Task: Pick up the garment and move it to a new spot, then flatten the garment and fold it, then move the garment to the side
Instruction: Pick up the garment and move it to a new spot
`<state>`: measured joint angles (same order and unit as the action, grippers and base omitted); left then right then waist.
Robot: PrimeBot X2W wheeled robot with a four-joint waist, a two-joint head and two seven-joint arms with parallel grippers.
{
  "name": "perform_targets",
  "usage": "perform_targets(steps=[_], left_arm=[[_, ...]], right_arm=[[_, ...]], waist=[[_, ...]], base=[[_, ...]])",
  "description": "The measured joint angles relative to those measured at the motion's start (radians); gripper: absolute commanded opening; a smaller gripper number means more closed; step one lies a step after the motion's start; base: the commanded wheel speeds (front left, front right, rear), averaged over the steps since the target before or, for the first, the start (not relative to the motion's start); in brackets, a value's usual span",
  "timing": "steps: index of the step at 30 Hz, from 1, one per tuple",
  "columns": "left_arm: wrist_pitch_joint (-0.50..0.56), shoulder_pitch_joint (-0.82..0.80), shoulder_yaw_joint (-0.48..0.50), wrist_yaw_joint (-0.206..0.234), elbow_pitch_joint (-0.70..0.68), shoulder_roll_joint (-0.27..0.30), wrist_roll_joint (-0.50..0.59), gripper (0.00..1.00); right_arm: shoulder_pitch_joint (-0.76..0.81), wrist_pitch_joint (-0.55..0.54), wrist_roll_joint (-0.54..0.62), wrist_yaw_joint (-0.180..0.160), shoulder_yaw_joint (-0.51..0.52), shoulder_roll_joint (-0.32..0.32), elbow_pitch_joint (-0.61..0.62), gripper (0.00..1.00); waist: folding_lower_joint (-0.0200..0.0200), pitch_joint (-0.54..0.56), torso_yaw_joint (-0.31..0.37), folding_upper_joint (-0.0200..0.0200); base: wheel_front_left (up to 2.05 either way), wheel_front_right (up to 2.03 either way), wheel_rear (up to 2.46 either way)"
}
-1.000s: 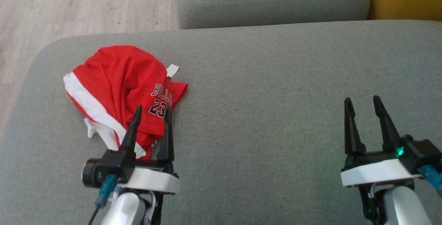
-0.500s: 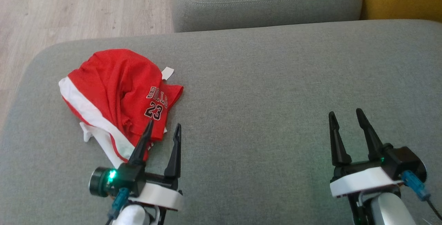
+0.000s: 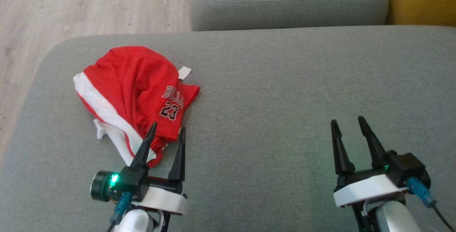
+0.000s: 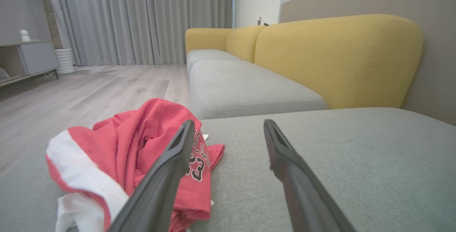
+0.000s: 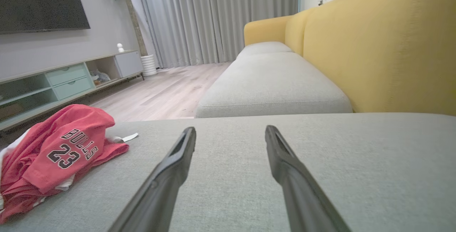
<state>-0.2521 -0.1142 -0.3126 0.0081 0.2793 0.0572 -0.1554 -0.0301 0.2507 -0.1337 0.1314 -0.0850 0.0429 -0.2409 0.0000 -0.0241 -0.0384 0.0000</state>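
Observation:
The garment (image 3: 128,89) is a red jersey with white trim and "BULLS 23" lettering, lying crumpled on the left part of the grey sofa seat (image 3: 278,93). My left gripper (image 3: 167,130) is open at the garment's near right edge, one finger over the fabric, nothing between the fingers. In the left wrist view the garment (image 4: 135,153) sits left of and behind my left gripper (image 4: 228,125). My right gripper (image 3: 347,123) is open over bare cushion far to the right. In the right wrist view the garment (image 5: 60,153) lies at the far left of my right gripper (image 5: 229,130).
A second grey seat cushion (image 3: 285,0) adjoins the far side, with a yellow backrest (image 3: 420,0) at the right. Wooden floor (image 3: 71,7) lies beyond the cushion's left and far edges. A TV cabinet (image 5: 53,82) stands across the room.
The head camera has shifted between frames. Both grippers have drawn back toward me; the left fingertips, earlier over the lettering, now sit at the garment's near edge. The garment lies unchanged.

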Motion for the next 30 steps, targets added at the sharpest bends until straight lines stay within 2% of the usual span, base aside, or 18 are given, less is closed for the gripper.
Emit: perform_targets(steps=[17,30], left_arm=[[0.000,0.020,0.038,-0.008,0.027,-0.004,0.024,1.00],[0.000,0.039,0.055,-0.017,0.040,-0.005,0.032,1.00]], right_arm=[[0.027,0.000,-0.025,0.000,-0.077,0.000,0.007,1.00],[0.043,0.000,-0.006,0.000,-0.095,0.001,0.009,1.00]], waist=[[0.0000,0.039,-0.162,0.0000],[0.0000,0.053,-0.290,0.0000]], base=[[0.00,0.00,0.00],[0.00,0.00,0.00]])
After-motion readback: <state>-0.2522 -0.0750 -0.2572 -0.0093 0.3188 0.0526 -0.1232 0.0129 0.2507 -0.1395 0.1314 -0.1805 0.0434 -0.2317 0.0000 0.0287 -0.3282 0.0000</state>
